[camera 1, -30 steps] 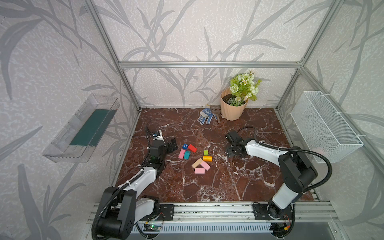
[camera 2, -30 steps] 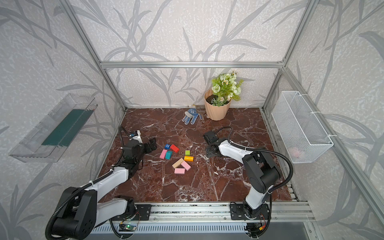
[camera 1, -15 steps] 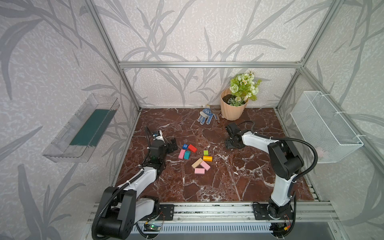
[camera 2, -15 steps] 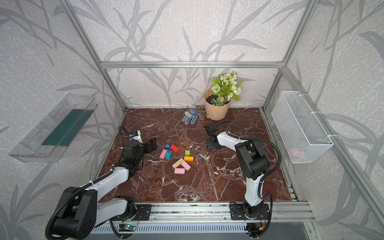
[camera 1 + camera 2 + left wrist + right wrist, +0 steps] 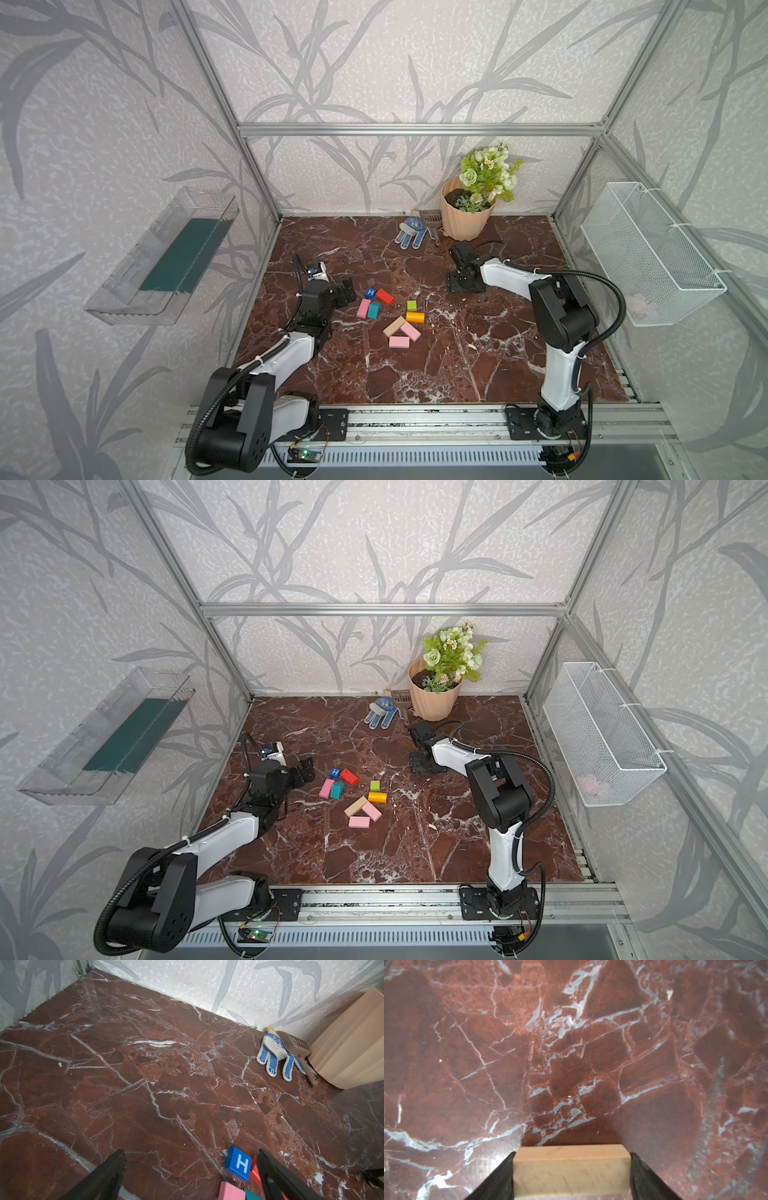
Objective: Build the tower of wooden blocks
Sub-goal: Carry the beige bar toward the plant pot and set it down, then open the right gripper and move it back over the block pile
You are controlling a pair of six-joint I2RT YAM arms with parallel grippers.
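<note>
Wood block (image 5: 571, 1172), tan, sits clamped in right pincer (image 5: 572, 1153); left pincer (image 5: 191, 1150) gapes empty, blue H cube (image 5: 239, 1162) just ahead.

My left arm (image 5: 286, 353) lying low along the near left, left end effector (image 5: 345, 292) spread wide, low over the desk (image 5: 415, 374), my right arm (image 5: 509, 276) reaching far, wrist tipped down, right end effector (image 5: 571, 1155) gripping a tan block (image 5: 571, 1174) by both ends
</note>
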